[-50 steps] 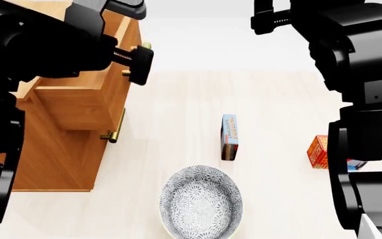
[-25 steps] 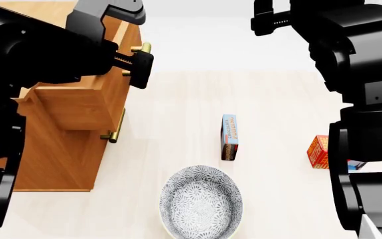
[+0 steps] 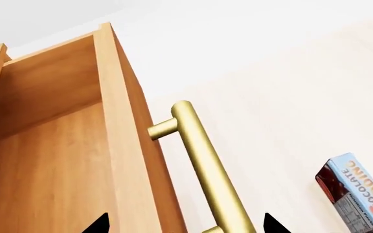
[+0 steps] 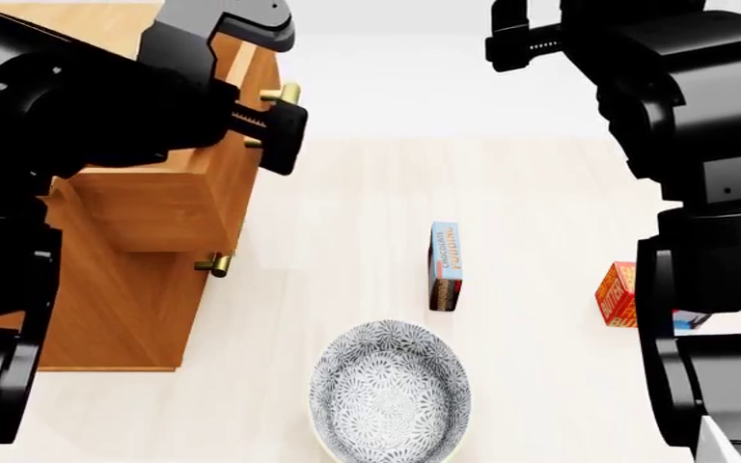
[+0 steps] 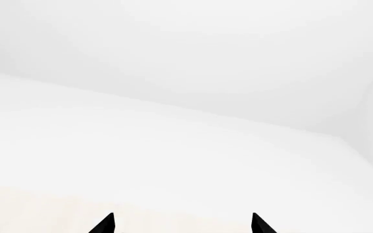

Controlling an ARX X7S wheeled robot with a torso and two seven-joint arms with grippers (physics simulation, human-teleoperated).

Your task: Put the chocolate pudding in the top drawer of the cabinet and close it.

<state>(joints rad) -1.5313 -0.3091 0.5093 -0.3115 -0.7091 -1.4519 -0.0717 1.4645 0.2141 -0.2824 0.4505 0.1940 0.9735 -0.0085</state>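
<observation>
Left wrist: the left hand is spread wide around the top drawer's brass handle, gripping nothing; the box reads "CHOCOLATE PUDDING".

Head: that hand has backed slightly outward (drawer barely open), pudding upright on the counter.

Right wrist: right hand open, empty.

You're looking at a pale wood-grain surface under even light. Beyond it, the wall is plain white.
</observation>
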